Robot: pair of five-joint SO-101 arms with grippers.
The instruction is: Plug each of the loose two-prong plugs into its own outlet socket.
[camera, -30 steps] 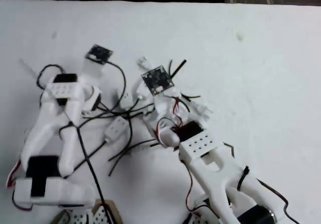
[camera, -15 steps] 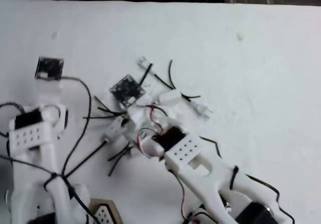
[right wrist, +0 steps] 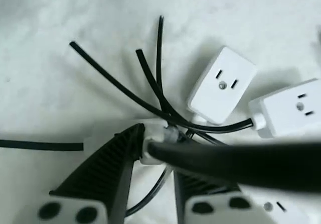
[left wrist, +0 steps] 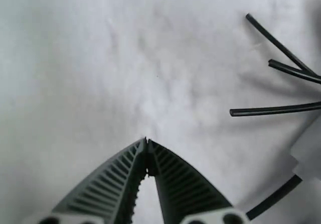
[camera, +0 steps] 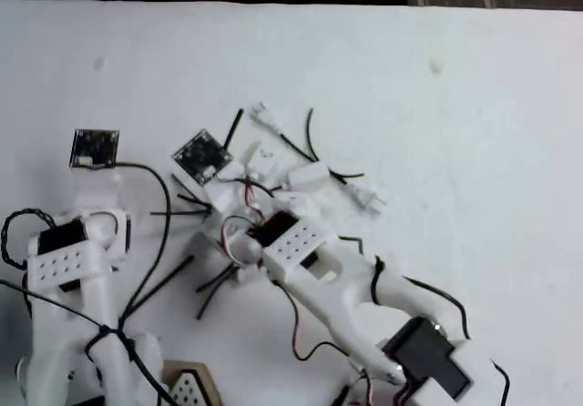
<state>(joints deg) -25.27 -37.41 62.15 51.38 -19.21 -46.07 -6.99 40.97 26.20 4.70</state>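
Within the last second the left arm (camera: pixel 68 256) has been drawn back from the tangle of cables toward the left side of the table (camera: pixel 474 96). The right arm (camera: pixel 301 242) has been swung leftward across that tangle.

The left gripper (left wrist: pixel 146 151) is seen over bare table, its fingers closed tip to tip with nothing between them. A few black cable ends (left wrist: pixel 273 110) lie off to one side.

The right gripper (right wrist: pixel 154 148) is kept narrow, and a white plug (right wrist: pixel 156 132) appears to be pinched between its fingers. A thick black cable (right wrist: pixel 241 163) runs away from the plug across the view. Just beyond, one socket (right wrist: pixel 221 85) and a second socket (right wrist: pixel 290 108) lie side by side with their slots facing up, touched by neither gripper.

In the high view a spare plug (camera: pixel 367 198) is left unplugged on the table, near a white socket block (camera: pixel 308 175).

The work is judged to have passed to the right arm, and no plug is seen seated yet. The held plug must next be turned so its prongs meet a socket's slots. As the sockets are unheld, one could be pushed away rather than entered, so steadying by the empty left gripper may be needed.
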